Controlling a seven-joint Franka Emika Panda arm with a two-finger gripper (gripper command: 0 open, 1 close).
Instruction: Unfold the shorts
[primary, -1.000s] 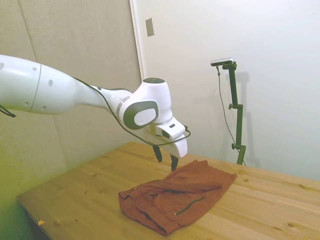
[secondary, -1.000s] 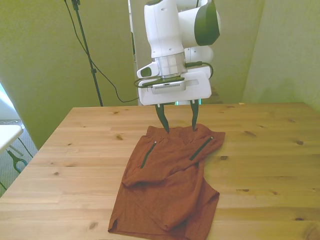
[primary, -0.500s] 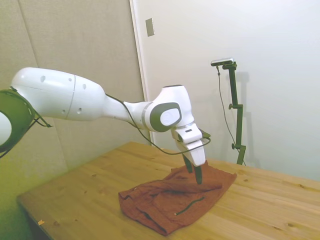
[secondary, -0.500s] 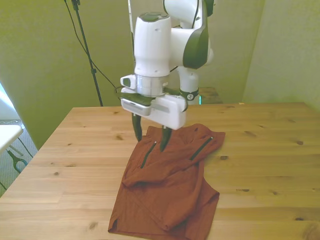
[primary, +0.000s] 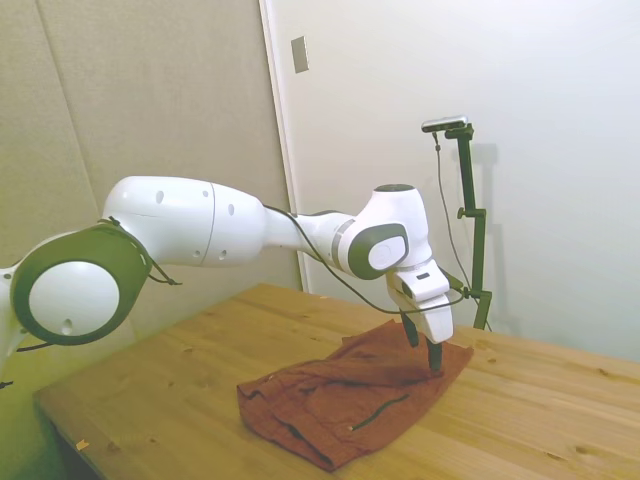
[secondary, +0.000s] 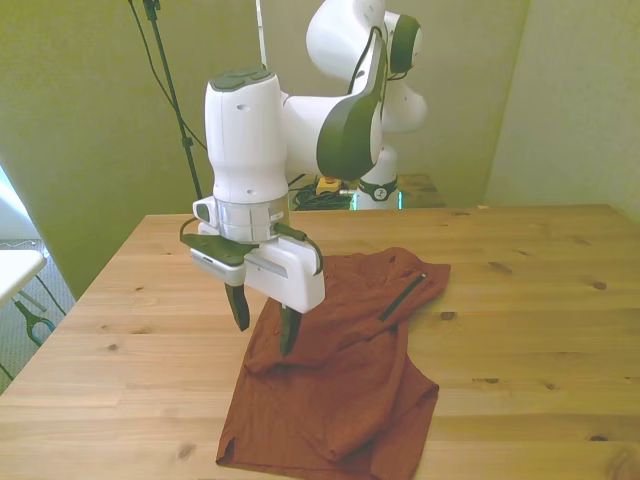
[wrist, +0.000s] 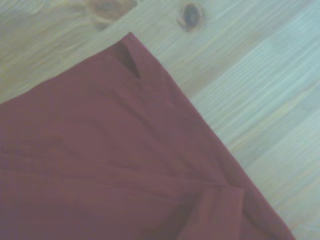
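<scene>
front view | fingers (secondary: 263, 327) spread apart, holding nothing | shorts (secondary: 335, 390) folded on table (secondary: 520, 330)

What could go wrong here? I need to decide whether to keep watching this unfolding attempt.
The open gripper straddles the edge of the folded shorts, so closing may catch only one thin layer that slips out. The folded flap overlaps the layer beneath; pinching both would drag the whole garment across the table rather than open it.
</scene>
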